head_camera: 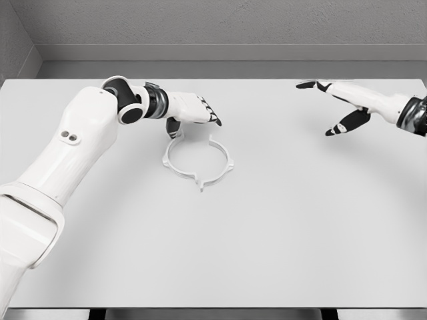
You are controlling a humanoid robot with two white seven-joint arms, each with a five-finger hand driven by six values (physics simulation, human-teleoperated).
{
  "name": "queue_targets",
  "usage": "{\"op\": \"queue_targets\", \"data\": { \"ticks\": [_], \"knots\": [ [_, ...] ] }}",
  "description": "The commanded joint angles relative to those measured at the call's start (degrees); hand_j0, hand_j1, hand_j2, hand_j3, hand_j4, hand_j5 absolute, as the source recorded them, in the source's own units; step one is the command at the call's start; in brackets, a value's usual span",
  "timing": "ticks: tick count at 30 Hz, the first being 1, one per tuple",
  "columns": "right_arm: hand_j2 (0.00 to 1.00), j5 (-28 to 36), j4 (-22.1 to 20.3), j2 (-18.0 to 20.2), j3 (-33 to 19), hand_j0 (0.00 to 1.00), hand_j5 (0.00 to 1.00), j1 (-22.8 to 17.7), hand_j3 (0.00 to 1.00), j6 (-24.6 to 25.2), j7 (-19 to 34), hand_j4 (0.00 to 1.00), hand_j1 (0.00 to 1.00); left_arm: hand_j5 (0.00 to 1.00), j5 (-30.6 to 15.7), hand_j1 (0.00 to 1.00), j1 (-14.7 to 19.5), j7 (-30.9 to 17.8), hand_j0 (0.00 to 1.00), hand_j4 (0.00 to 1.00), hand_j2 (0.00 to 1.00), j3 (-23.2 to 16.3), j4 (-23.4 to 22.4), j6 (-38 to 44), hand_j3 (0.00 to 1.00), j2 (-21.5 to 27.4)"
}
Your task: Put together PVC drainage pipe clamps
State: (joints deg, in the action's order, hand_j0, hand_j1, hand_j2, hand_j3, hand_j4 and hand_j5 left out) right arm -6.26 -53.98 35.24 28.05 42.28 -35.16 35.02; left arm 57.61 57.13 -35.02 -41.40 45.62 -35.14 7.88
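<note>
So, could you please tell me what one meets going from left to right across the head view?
Left robot hand → white pipe clamp ring lying flat on the white table → right robot hand, fingers spread and empty.

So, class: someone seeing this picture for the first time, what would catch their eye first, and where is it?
Probably the white pipe clamp ring, lying flat left of centre on the pale table. Next, the left hand hovering at the ring's far edge, fingers curled downward, on a bulky white arm from the lower left. The right hand is open at the upper right, away from the ring.
</note>
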Motion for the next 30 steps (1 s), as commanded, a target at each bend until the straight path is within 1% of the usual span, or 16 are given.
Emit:
{"op": "queue_targets", "data": {
  "ticks": [1,3,5,7,14,28,30],
  "knots": [
    [1.00,0.5,-0.2,0.1,-0.2,1.00,1.00,0.0,1.00,0.2,0.0,1.00,1.00,1.00,-0.3,1.00,0.0,0.0,1.00,1.00,1.00,0.1,0.1,0.1,1.00,-0.1],
    [1.00,0.5,-0.7,0.3,-0.2,1.00,1.00,-0.2,1.00,0.2,0.0,1.00,1.00,1.00,-0.5,1.00,0.0,0.0,1.00,1.00,1.00,0.1,0.3,0.1,1.00,-0.1],
    [1.00,0.5,-0.9,0.3,-0.1,1.00,1.00,-1.3,1.00,0.2,0.0,1.00,1.00,1.00,-0.6,1.00,0.0,0.0,1.00,1.00,1.00,0.1,0.3,0.1,1.00,-0.1],
    [1.00,0.5,-0.9,0.4,0.0,1.00,1.00,-1.3,1.00,0.2,0.0,1.00,1.00,1.00,-0.7,1.00,0.0,0.0,1.00,1.00,1.00,0.1,0.4,0.1,1.00,-0.1],
    [1.00,0.5,-1.0,2.7,-0.2,1.00,1.00,-1.5,1.00,0.2,0.0,1.00,1.00,1.00,-0.9,1.00,0.0,0.0,1.00,1.00,1.00,0.1,0.7,0.1,1.00,-0.4],
    [1.00,0.5,-1.7,3.4,-0.3,1.00,1.00,-2.4,1.00,0.2,0.0,1.00,1.00,1.00,-1.0,1.00,0.0,0.7,1.00,1.00,1.00,0.0,0.7,0.1,1.00,-0.9],
    [1.00,0.5,-1.7,3.4,-0.3,1.00,1.00,-2.3,1.00,0.2,0.0,1.00,1.00,1.00,-1.7,1.00,0.0,0.8,1.00,1.00,1.00,0.0,1.8,0.1,1.00,-0.9]
  ]
}}
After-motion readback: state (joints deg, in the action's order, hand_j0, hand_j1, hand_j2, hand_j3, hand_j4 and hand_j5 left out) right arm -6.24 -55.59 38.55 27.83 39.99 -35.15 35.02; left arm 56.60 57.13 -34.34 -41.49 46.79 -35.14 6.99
